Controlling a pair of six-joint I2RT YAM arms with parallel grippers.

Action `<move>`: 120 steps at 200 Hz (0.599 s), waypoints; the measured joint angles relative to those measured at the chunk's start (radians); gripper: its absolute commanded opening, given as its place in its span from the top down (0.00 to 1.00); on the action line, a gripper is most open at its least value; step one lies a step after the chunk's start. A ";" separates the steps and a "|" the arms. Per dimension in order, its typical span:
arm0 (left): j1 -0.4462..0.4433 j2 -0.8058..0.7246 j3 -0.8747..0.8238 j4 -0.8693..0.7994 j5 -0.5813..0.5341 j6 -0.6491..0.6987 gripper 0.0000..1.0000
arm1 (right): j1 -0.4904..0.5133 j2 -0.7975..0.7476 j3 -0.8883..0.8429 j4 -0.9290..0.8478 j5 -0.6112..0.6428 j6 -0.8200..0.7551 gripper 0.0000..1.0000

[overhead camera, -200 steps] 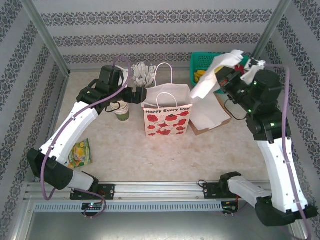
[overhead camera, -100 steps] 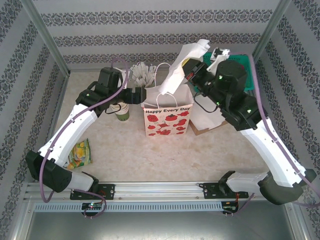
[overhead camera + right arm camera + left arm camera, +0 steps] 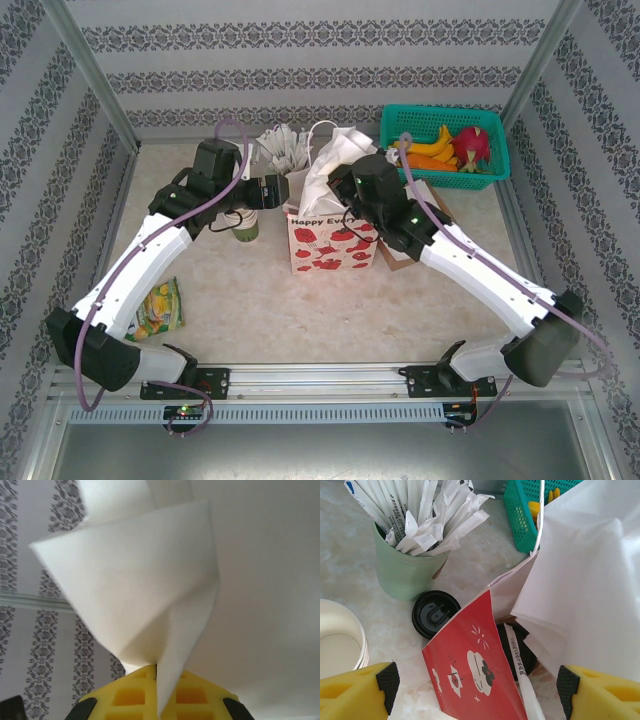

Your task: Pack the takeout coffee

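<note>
1. Lining: right end effector (image 3: 156, 680) pinches white tissue sheet (image 3: 150, 580) over strawberry-printed paper bag (image 3: 335, 245); left end effector (image 3: 477, 682) wide open, empty.
2. Cream-green paper cup (image 3: 436, 614) stands left of bag; grasp it next.

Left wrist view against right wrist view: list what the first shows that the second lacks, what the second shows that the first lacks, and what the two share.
Left wrist view: a green cup of wrapped sticks, a black lid, stacked cream cups, a teal basket, the red-printed bag and the open left gripper.
Right wrist view: patterned wall, and the right gripper shut on white paper.
Shared: that white paper, hanging over the bag.
</note>
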 measured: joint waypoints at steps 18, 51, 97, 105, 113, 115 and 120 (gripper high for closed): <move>0.000 0.016 0.000 0.008 0.014 -0.008 0.16 | 0.000 0.045 0.034 0.003 -0.046 -0.038 1.00; 0.000 0.031 0.000 0.009 0.022 -0.010 0.16 | -0.001 0.055 0.033 0.021 -0.085 -0.058 0.97; 0.000 0.031 0.000 0.021 0.068 0.011 0.16 | -0.015 0.065 -0.061 -0.010 -0.119 -0.080 0.66; -0.001 0.031 0.001 0.020 0.077 0.025 0.16 | -0.021 0.065 -0.058 -0.026 -0.127 -0.099 0.57; -0.001 0.031 0.001 0.020 0.087 0.042 0.16 | -0.027 0.065 -0.048 -0.047 -0.141 -0.133 0.51; -0.001 0.031 0.001 0.020 0.089 0.047 0.16 | -0.029 0.065 -0.043 -0.055 -0.145 -0.150 0.50; -0.002 0.032 0.001 0.019 0.093 0.057 0.15 | -0.034 0.066 -0.030 -0.075 -0.150 -0.172 0.46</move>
